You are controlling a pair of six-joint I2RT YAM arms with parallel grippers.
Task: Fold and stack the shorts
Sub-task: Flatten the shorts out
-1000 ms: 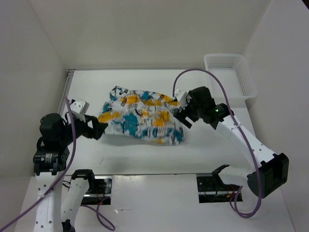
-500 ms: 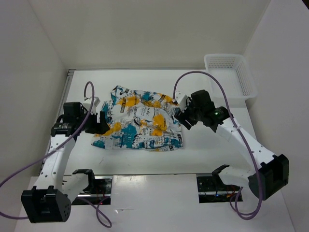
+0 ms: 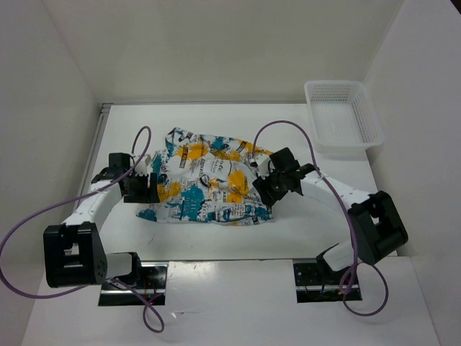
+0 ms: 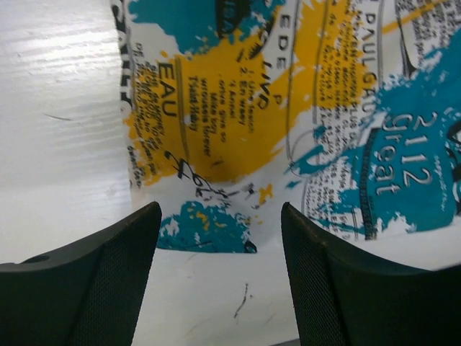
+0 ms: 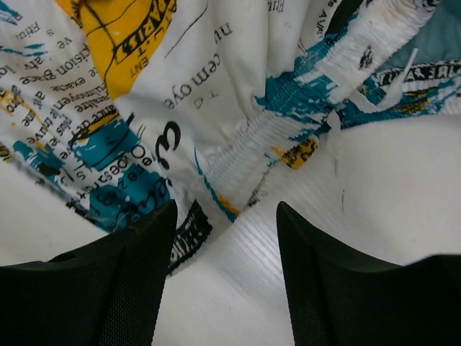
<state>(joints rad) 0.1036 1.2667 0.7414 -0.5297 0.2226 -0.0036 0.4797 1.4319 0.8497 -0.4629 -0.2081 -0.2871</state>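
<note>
The shorts point(image 3: 209, 184), white cloth splashed with yellow-orange and teal patches and dark lettering, lie spread and rumpled near the middle of the white table point(image 3: 216, 126), not yet folded. The cloth is roughly flat but creased, with ridges running across its middle.

The left gripper point(image 4: 220, 216) sits low at the garment's left edge. Its fingers are spread, and a teal hem corner point(image 4: 209, 232) lies just ahead of the gap; nothing is pinched. The right gripper point(image 5: 227, 209) is at the opposite edge, by the gathered elastic waistband point(image 5: 288, 122). Its fingers also stand apart over bare table, with cloth just beyond the tips and none between them.

A white mesh basket point(image 3: 344, 144) stands well apart at the far right corner of the table.

The work appears to be at the start of the first fold, with both arms set to take hold of opposite edges. The next move likely calls for each gripper to slide under its edge and pinch all the layers there. The arms should then lift together, so the thin, limp fabric comes over evenly rather than bunching or slipping free on one side.
</note>
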